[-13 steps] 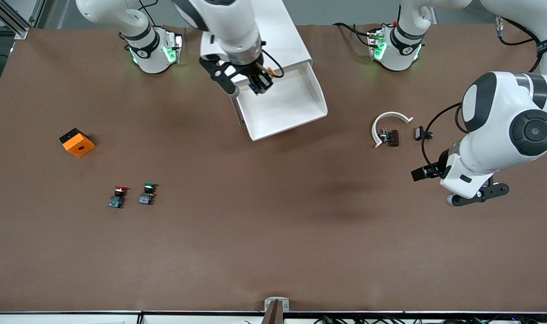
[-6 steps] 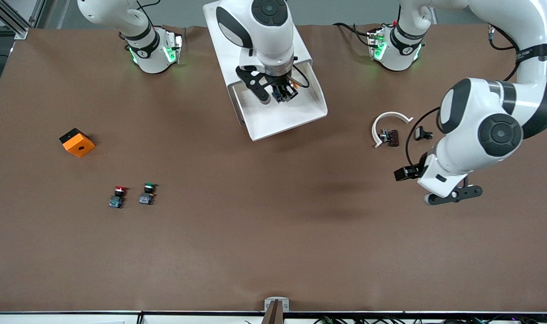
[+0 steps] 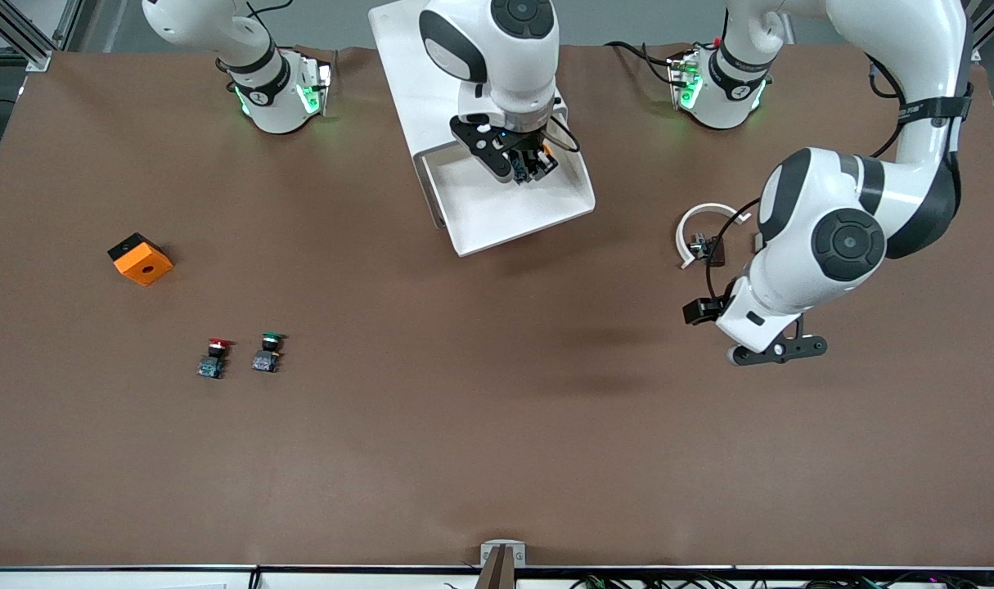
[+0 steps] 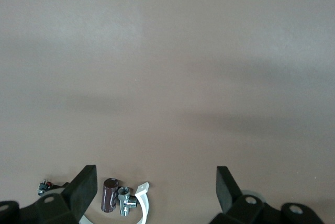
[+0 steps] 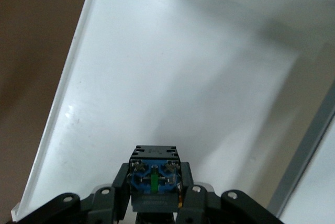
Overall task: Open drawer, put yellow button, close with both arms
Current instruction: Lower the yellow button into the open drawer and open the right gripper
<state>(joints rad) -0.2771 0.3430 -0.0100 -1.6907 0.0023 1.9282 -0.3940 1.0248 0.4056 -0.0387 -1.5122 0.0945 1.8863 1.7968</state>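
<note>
The top drawer [image 3: 546, 217] stands pulled out of the white cabinet [image 3: 407, 74], its white tray bare. My right gripper [image 3: 533, 166] hangs over the open drawer, shut on the yellow button [image 3: 537, 162]. In the right wrist view the button's blue-grey base [image 5: 155, 177] faces the camera between the fingers [image 5: 192, 192], above the drawer floor [image 5: 172, 88]; its yellow cap shows only as a sliver. My left gripper [image 3: 758, 339] is open and empty over the bare table toward the left arm's end; in the left wrist view its fingers [image 4: 84, 190] stand wide apart.
A white curved clip [image 3: 705, 221] with a brown cylinder [image 4: 109, 202] and a metal fitting [image 4: 124, 202] lies by the left arm. A red-capped button [image 3: 213, 358], a green-capped button [image 3: 267, 352] and an orange block [image 3: 140, 258] lie toward the right arm's end.
My right gripper has carried the yellow button from the cabinet's edge to over the open drawer. The left arm has swung toward the table's middle, past the white clip.
</note>
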